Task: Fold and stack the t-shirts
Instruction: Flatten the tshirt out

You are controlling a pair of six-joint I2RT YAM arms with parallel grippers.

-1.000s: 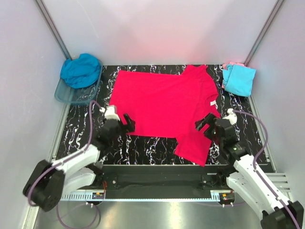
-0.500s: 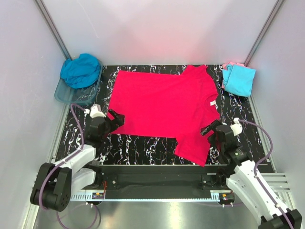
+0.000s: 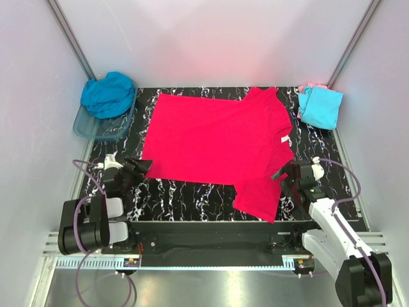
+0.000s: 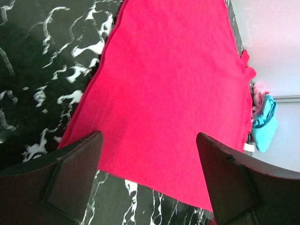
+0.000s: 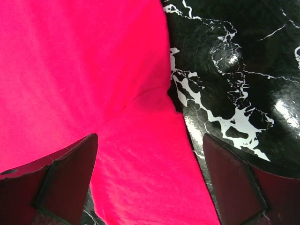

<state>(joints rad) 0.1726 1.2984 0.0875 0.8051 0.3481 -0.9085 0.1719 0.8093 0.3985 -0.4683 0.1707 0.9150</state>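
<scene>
Black, white-veined tabletop (image 3: 192,192) carries everything, and both arms sit low at its near edge. On the left, the left hand (image 3: 135,168) has its jaws spread wide with nothing between them. In its wrist view the fingers (image 4: 75,178) frame the near hem corner of the pink-red t-shirt (image 3: 217,137), just beside the cloth rather than gripping it. The right hand (image 3: 289,179) gapes equally wide and is empty, its fingers (image 5: 65,183) straddling the armpit where the near sleeve (image 3: 259,198) joins the body.

The shirt lies spread flat, hem to the left and collar to the right. One sleeve points toward the far edge and the other toward the near edge. I judge the step in hand to be the first lengthwise fold, not yet begun.

To do it well, each hand should come down on the near edge and pinch both layers of cloth, not only the top one. Both should then lift together, only just clear of the tabletop. Carried across evenly, the crease should run straight. The cloth looks soft and will likely sag between the two grips, and the near sleeve may trail unless it is tucked in first.

Further out, the teal-blue t-shirt (image 3: 108,94) is heaped in a clear tub (image 3: 96,130) at the far left corner. The light cyan t-shirt (image 3: 321,107) sits folded at the far right, with the pale pink t-shirt (image 3: 310,86) peeping out at its far edge. All three are well apart from either hand.
</scene>
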